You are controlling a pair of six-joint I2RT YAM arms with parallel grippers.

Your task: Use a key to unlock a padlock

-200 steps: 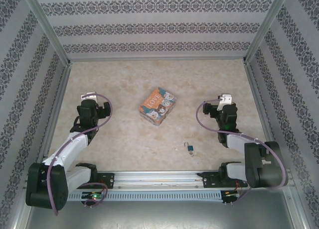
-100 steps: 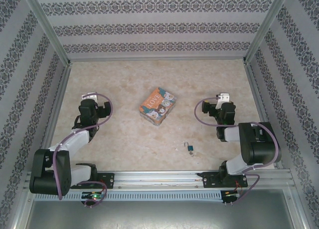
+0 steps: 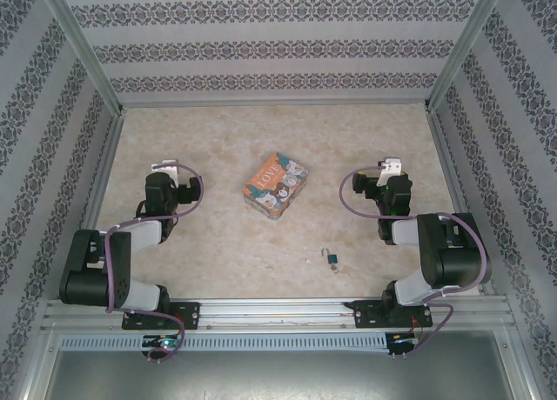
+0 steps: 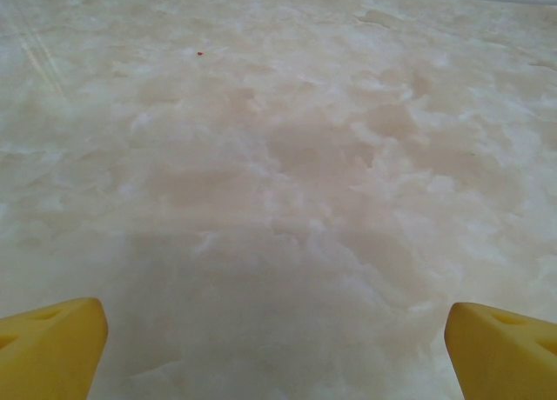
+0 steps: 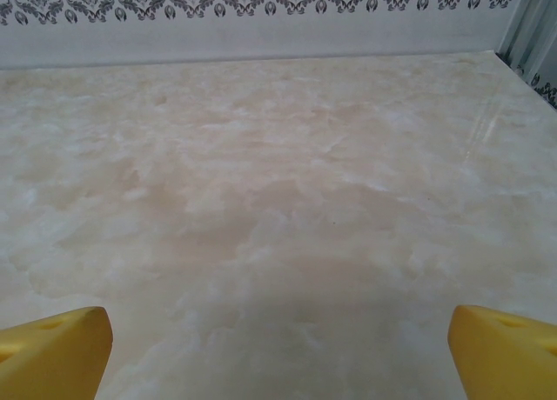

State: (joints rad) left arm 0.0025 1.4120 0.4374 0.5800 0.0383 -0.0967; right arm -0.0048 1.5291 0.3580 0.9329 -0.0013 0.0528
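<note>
**A:** Marbled beige stone pattern all over the table top (image 3: 218, 139). Where is the padlock on it?

**B:** The padlock (image 3: 333, 259) lies flat toward the near edge, a little right of the middle. Its thin silver loop points to the far left. The key (image 3: 310, 261) is a greyish speck just on the near side of it, and the two are apart. It is too small to tell which way it lies.

**A:** And the arms?

**B:** The left gripper (image 3: 164, 169) sits on the left side, about halfway between near and far, and points to the far side. The right gripper (image 3: 392, 168) mirrors it on the right. Both are well apart from the padlock, which lies nearer than either of them.

**A:** How do the jaws stand?

**B:** They are spread wide on both. In the left wrist view of the left gripper (image 4: 278, 352), the yellow pads (image 4: 52, 348) sit at the two bottom corners, with open table top between them. The right gripper (image 5: 278, 352) looks the same, and its pads (image 5: 52, 348) grip nothing.

**A:** What about room to move?

**B:** A printed tin (image 3: 274, 185) lies turned at an angle in the middle, between the two grippers and apart from both. Open table runs from the tin to the far wall (image 3: 261, 48), and the patterned side walls close in left and right. Along the near edge a metal rail (image 3: 278, 311) carries both arm bases. The padlock and key lie on open surface between the tin and that rail.
</note>
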